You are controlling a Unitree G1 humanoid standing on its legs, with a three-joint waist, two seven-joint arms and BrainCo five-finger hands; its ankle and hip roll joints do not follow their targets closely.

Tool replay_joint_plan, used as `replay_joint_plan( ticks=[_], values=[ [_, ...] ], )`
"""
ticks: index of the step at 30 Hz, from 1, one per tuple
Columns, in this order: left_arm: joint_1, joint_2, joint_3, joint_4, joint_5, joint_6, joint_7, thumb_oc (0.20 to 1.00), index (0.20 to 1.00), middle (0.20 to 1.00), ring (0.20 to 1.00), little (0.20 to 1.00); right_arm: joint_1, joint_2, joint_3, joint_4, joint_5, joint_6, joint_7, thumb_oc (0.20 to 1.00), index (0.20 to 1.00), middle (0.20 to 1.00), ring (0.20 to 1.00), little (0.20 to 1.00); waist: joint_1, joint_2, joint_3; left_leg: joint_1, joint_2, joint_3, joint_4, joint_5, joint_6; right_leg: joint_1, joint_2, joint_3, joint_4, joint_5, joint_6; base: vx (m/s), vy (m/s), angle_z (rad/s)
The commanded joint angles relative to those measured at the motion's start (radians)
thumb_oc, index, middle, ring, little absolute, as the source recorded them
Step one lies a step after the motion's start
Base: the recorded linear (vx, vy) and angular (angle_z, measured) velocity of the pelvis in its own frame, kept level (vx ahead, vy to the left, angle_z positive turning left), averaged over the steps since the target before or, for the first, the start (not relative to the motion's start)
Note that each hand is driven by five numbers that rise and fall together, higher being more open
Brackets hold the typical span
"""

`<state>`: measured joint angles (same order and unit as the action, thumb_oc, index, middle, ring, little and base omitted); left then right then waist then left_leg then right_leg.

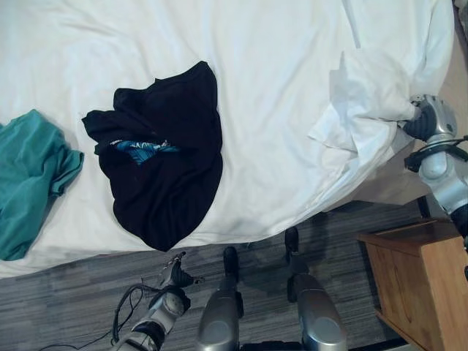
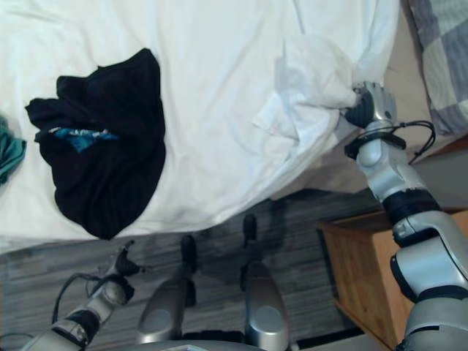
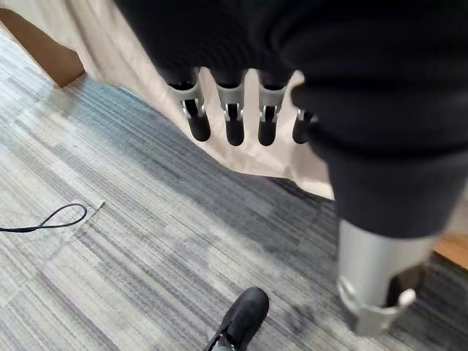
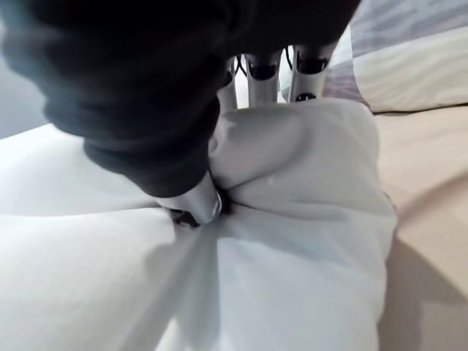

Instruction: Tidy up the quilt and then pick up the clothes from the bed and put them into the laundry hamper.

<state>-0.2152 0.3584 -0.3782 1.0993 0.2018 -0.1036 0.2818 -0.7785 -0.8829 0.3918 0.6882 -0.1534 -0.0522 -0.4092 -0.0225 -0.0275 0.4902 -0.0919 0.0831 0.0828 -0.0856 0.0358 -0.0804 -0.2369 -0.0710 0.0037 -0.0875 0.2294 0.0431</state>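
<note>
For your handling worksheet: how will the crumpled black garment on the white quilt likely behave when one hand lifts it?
The crumpled black garment lies in soft folds, so probably floppy, draping and trailing. It looks thin, likely light. The white quilt beneath probably stays put.

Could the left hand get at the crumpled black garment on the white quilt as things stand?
Probably yes. The left hand hangs open over the grey floor, holding nothing, just below the bed edge where the black garment lies uncovered. The right hand grips the white quilt.
</note>
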Motion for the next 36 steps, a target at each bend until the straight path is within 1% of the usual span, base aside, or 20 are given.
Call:
replay_joint_plan(
  ticks=[1, 2, 3, 4, 5, 7, 8, 9, 11, 16, 17, 20, 24, 25, 26, 27, 31, 33, 35, 36],
  values=[
    [-0.001, -0.008, -0.025, 0.08, 0.014, 0.023, 0.005, 1.0, 1.0, 1.0, 1.0, 1.0, 0.19, 0.012, -0.077, 0.038, 0.059, 0.004, -0.014, 0.2, 0.2, 0.2, 0.2, 0.2, -0.034, -0.027, -0.067, -0.015, 0.022, 0.031, -0.002, -0.015, -0.013, -0.005, -0.005, 0.085, 0.164, -0.275, 0.084, -0.01, -0.002, 0.07],
    [0.0, -0.007, -0.027, 0.08, 0.014, 0.023, 0.005, 1.0, 1.0, 1.0, 1.0, 1.0, 0.195, 0.012, -0.082, 0.036, 0.058, 0.004, -0.014, 0.263, 0.263, 0.263, 0.263, 0.263, -0.032, -0.028, -0.067, -0.014, 0.022, 0.031, -0.002, -0.015, -0.013, -0.004, -0.005, 0.085, 0.163, -0.275, 0.084, -0.01, -0.004, 0.06],
    [0.0, -0.014, -0.02, 0.087, 0.013, 0.028, 0.001, 1.0, 1.0, 1.0, 1.0, 1.0, 0.249, 0.032, -0.133, 0.035, 0.077, 0.008, -0.025, 0.837, 0.837, 0.837, 0.837, 0.837, -0.038, -0.03, -0.075, -0.009, 0.022, 0.031, -0.002, -0.018, -0.012, 0.006, -0.008, 0.086, 0.153, -0.271, 0.084, 0.01, 0.0, 0.04],
    [0.0, -0.035, -0.01, 0.102, 0.01, 0.037, -0.004, 1.0, 1.0, 1.0, 1.0, 1.0, 0.352, 0.103, -0.237, 0.066, 0.138, 0.005, -0.062, 1.0, 1.0, 1.0, 1.0, 1.0, -0.053, -0.028, -0.093, -0.004, 0.021, 0.035, -0.002, -0.024, -0.012, 0.023, -0.017, 0.084, 0.132, -0.264, 0.085, 0.01, 0.001, 0.03],
    [0.001, -0.034, -0.013, 0.102, 0.01, 0.037, -0.004, 1.0, 1.0, 1.0, 1.0, 1.0, 0.358, 0.104, -0.242, 0.063, 0.138, 0.006, -0.062, 1.0, 1.0, 1.0, 1.0, 1.0, -0.051, -0.028, -0.093, -0.003, 0.021, 0.035, -0.002, -0.024, -0.012, 0.025, -0.017, 0.084, 0.13, -0.263, 0.085, 0.02, 0.0, 0.03],
    [-0.001, -0.047, -0.003, 0.118, 0.004, 0.049, -0.008, 1.0, 1.0, 1.0, 1.0, 1.0, 0.437, 0.178, -0.34, 0.121, 0.235, -0.002, -0.09, 1.0, 1.0, 1.0, 1.0, 1.0, -0.063, -0.024, -0.108, 0.008, 0.02, 0.036, -0.002, -0.034, -0.011, 0.045, -0.027, 0.082, 0.111, -0.261, 0.086, 0.05, 0.002, 0.03],
    [-0.012, -0.057, 0.011, 0.138, -0.02, 0.061, -0.018, 1.0, 1.0, 1.0, 1.0, 1.0, 0.497, 0.265, -0.448, 0.207, 0.397, -0.027, -0.114, 1.0, 1.0, 1.0, 1.0, 1.0, -0.079, -0.016, -0.13, 0.018, 0.02, 0.043, -0.002, -0.043, -0.01, 0.063, -0.033, 0.082, 0.09, -0.253, 0.089, 0.11, 0.021, 0.1],
    [-0.014, -0.058, 0.033, 0.15, -0.039, 0.071, -0.027, 1.0, 1.0, 1.0, 1.0, 1.0, 0.553, 0.304, -0.532, 0.243, 0.522, -0.045, -0.115, 1.0, 1.0, 1.0, 1.0, 1.0, -0.096, -0.01, -0.152, 0.024, 0.02, 0.052, -0.002, -0.047, -0.011, 0.069, -0.037, 0.091, 0.073, -0.244, 0.09, 0.09, 0.019, 0.1],
    [-0.011, -0.057, 0.036, 0.158, -0.048, 0.073, -0.032, 1.0, 1.0, 1.0, 1.0, 1.0, 0.575, 0.318, -0.577, 0.28, 0.584, -0.054, -0.11, 1.0, 1.0, 1.0, 1.0, 1.0, -0.101, -0.01, -0.163, 0.033, 0.02, 0.058, -0.002, -0.053, -0.011, 0.08, -0.039, 0.095, 0.06, -0.24, 0.091, 0.07, 0.024, 0.04],
    [0.032, -0.046, 0.068, 0.17, -0.057, 0.073, -0.061, 1.0, 1.0, 1.0, 1.0, 1.0, 0.679, 0.267, -0.695, 0.281, 0.655, -0.056, -0.095, 1.0, 1.0, 1.0, 1.0, 1.0, -0.131, -0.008, -0.21, 0.052, 0.021, 0.087, -0.002, -0.068, -0.015, 0.095, -0.047, 0.113, 0.026, -0.225, 0.1, 0.07, 0.044, -0.05],
    [0.05, -0.041, 0.075, 0.172, -0.056, 0.069, -0.07, 1.0, 1.0, 1.0, 1.0, 1.0, 0.7, 0.209, -0.741, 0.262, 0.637, -0.054, -0.108, 1.0, 1.0, 1.0, 1.0, 1.0, -0.142, -0.011, -0.223, 0.055, 0.022, 0.094, -0.002, -0.07, -0.016, 0.098, -0.051, 0.114, 0.018, -0.221, 0.103, 0.04, 0.041, -0.29],
    [0.063, -0.041, 0.079, 0.171, -0.051, 0.068, -0.075, 1.0, 1.0, 1.0, 1.0, 1.0, 0.719, 0.166, -0.774, 0.234, 0.596, -0.047, -0.123, 1.0, 1.0, 1.0, 1.0, 1.0, -0.147, -0.012, -0.233, 0.056, 0.023, 0.097, -0.002, -0.072, -0.016, 0.098, -0.053, 0.119, 0.012, -0.217, 0.105, 0.03, 0.036, -0.37],
    [0.076, -0.034, 0.082, 0.158, -0.049, 0.061, -0.082, 1.0, 1.0, 1.0, 1.0, 1.0, 0.72, 0.063, -0.848, 0.094, 0.512, -0.056, -0.181, 1.0, 1.0, 1.0, 1.0, 1.0, -0.152, -0.019, -0.25, 0.062, 0.022, 0.102, -0.002, -0.079, -0.017, 0.102, -0.057, 0.12, 0.009, -0.214, 0.109, 0.02, 0.038, -0.25],
    [0.075, -0.034, 0.081, 0.155, -0.045, 0.059, -0.082, 1.0, 1.0, 1.0, 1.0, 1.0, 0.695, 0.046, -0.853, 0.052, 0.504, -0.068, -0.186, 0.849, 0.849, 0.849, 0.849, 0.849, -0.151, -0.022, -0.254, 0.068, 0.022, 0.105, -0.002, -0.082, -0.015, 0.104, -0.057, 0.122, 0.009, -0.214, 0.111, 0.02, 0.035, -0.1],
    [0.075, -0.034, 0.082, 0.155, -0.045, 0.059, -0.082, 1.0, 1.0, 1.0, 1.0, 1.0, 0.695, 0.047, -0.853, 0.051, 0.503, -0.067, -0.187, 0.542, 0.542, 0.542, 0.542, 0.542, -0.151, -0.022, -0.253, 0.068, 0.022, 0.105, -0.002, -0.083, -0.015, 0.104, -0.057, 0.123, 0.009, -0.214, 0.111, 0.02, 0.025, -0.05],
    [0.079, -0.036, 0.08, 0.154, -0.044, 0.059, -0.082, 1.0, 1.0, 1.0, 1.0, 1.0, 0.684, 0.041, -0.847, 0.004, 0.502, -0.082, -0.186, 0.2, 0.2, 0.2, 0.2, 0.2, -0.15, -0.025, -0.253, 0.07, 0.023, 0.105, -0.002, -0.083, -0.014, 0.105, -0.058, 0.125, 0.009, -0.214, 0.112, 0.0, 0.0, 0.0],
    [0.068, -0.039, 0.075, 0.141, -0.035, 0.06, -0.085, 1.0, 1.0, 1.0, 1.0, 1.0, 0.624, 0.045, -0.787, -0.129, 0.493, -0.124, -0.166, 0.2, 0.2, 0.2, 0.2, 0.2, -0.142, -0.032, -0.244, 0.071, 0.023, 0.107, -0.002, -0.083, -0.012, 0.104, -0.055, 0.135, 0.012, -0.213, 0.112, -0.02, -0.005, -0.07],
    [0.042, -0.041, 0.041, 0.12, -0.024, 0.055, -0.079, 1.0, 1.0, 1.0, 1.0, 1.0, 0.521, 0.062, -0.707, -0.233, 0.465, -0.162, -0.17, 0.2, 0.2, 0.2, 0.2, 0.2, -0.123, -0.031, -0.21, 0.058, 0.024, 0.096, -0.002, -0.073, -0.011, 0.082, -0.05, 0.142, 0.026, -0.217, 0.109, -0.08, -0.048, -0.02],
    [-0.001, -0.038, 0.014, 0.11, -0.038, 0.057, -0.059, 1.0, 1.0, 1.0, 1.0, 1.0, 0.397, 0.089, -0.629, -0.246, 0.48, -0.186, -0.195, 0.2, 0.2, 0.2, 0.2, 0.2, -0.106, -0.019, -0.154, 0.023, 0.019, 0.081, -0.002, -0.052, -0.011, 0.037, -0.04, 0.153, 0.066, -0.228, 0.103, -0.13, -0.085, -0.03],
    [-0.003, -0.038, 0.017, 0.11, -0.039, 0.057, -0.059, 1.0, 1.0, 1.0, 1.0, 1.0, 0.391, 0.089, -0.626, -0.244, 0.48, -0.186, -0.197, 0.2, 0.2, 0.2, 0.2, 0.2, -0.108, -0.019, -0.153, 0.022, 0.019, 0.081, -0.002, -0.052, -0.011, 0.034, -0.04, 0.153, 0.071, -0.23, 0.103, -0.14, -0.104, 0.04]
  ],
)
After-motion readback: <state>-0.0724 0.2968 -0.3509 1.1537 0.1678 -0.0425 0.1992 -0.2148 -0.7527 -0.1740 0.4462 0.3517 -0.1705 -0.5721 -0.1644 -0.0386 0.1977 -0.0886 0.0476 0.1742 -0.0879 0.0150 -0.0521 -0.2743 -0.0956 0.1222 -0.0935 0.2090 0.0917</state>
